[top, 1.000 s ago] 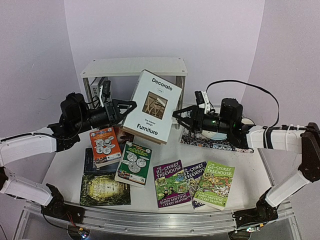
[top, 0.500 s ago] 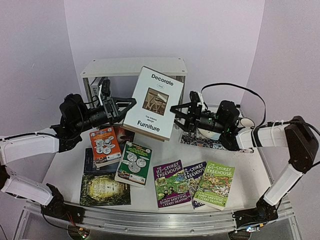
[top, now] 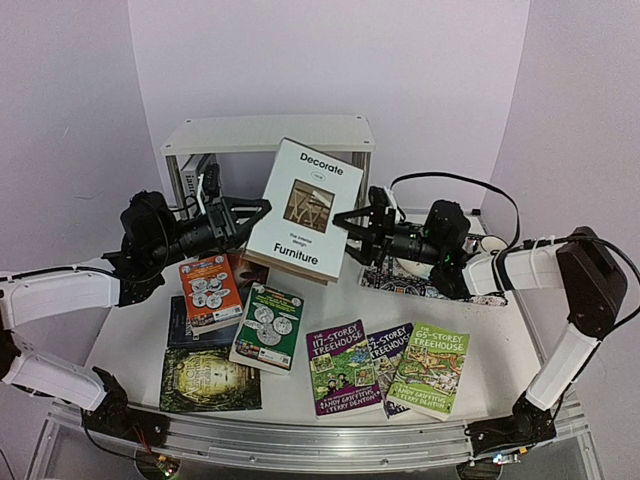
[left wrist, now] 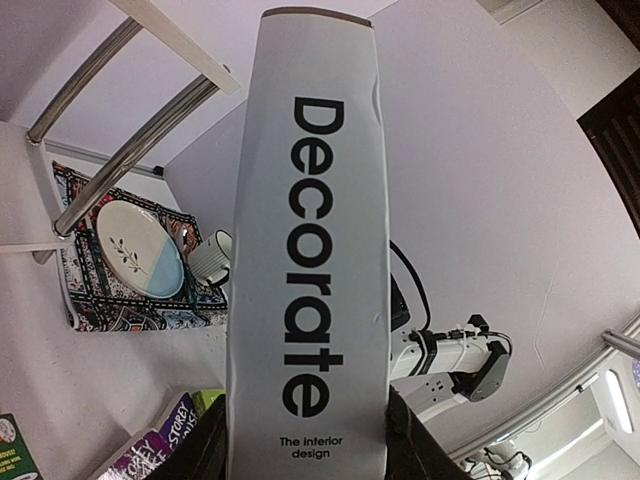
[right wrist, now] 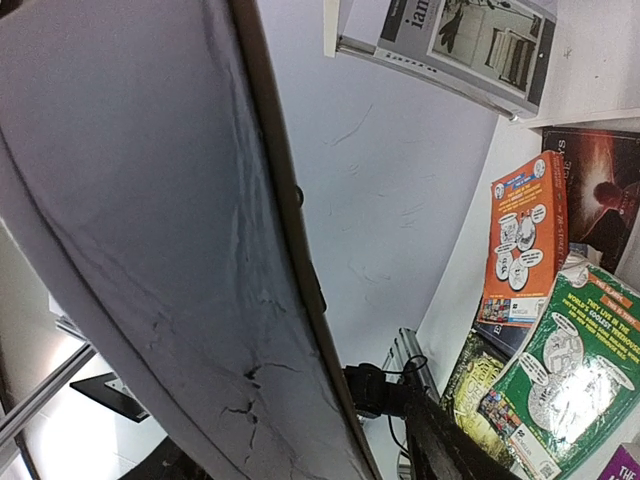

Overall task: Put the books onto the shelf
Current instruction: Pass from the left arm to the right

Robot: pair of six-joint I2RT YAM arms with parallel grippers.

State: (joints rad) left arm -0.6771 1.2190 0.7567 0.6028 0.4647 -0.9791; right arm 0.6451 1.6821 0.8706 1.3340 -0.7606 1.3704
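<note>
Nearest me, along the front of the table [top: 140,340], three Treehouse paperbacks lie flat and overlapping: the purple paperback [top: 343,367], the blue paperback [top: 386,348] and the green Treehouse paperback [top: 430,370]. Left of them lies a dark-covered book [top: 208,380]. Just beyond it a green coin-covered paperback [top: 267,327] and an orange paperback [top: 210,290] rest on other dark books.

Farther back, up off the table between the two arms, a white hardback [top: 304,210] titled "Decorate Furniture" hangs tilted, its cover facing the front. The left gripper [top: 258,215] pinches its left edge. From that wrist, the spine runs up between the fingers [left wrist: 408,445], which press it on both sides. The right gripper [top: 350,232] sits at the book's right edge with its jaws astride the board, but I cannot tell whether they have clamped it.

Behind the hardback stands the shelf [top: 265,132], with one book [top: 190,178] on the left end of its lower board. To its right, a patterned mat [top: 420,282] carries a plate [left wrist: 140,245] and a mug [left wrist: 210,262].
</note>
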